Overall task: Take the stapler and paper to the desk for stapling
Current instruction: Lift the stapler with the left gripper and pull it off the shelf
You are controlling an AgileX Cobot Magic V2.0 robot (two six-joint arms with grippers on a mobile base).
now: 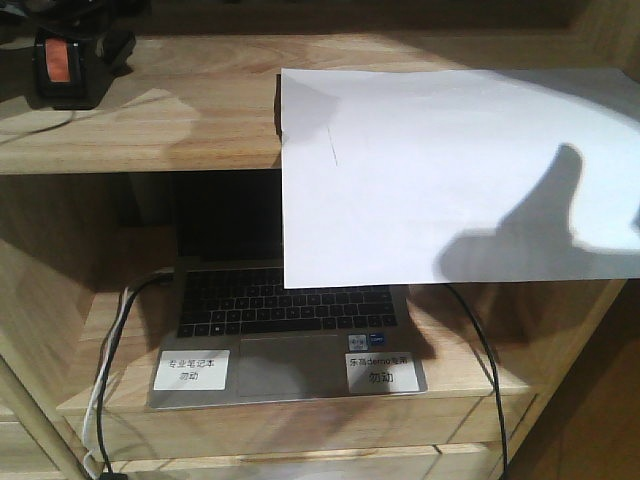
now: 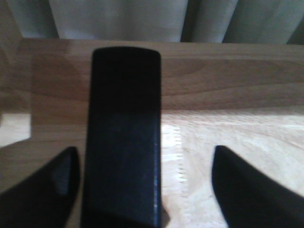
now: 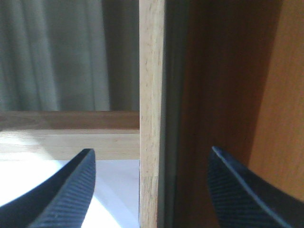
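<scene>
The black stapler, with an orange patch on its rear, sits at the far left of the top shelf. In the left wrist view the stapler lies lengthwise between the fingers of my left gripper, which is open. It is close to the left finger, with a wide gap to the right finger. The white paper lies on the same shelf and overhangs its front edge. My right gripper is open and straddles an upright wooden panel, its left finger above the paper. The desk is out of view.
An open laptop with cables sits on the lower shelf, under the overhanging sheet. A gripper-shaped shadow falls on the paper's right part. Curtains hang behind the shelf. A dark brown panel fills the right wrist view's right side.
</scene>
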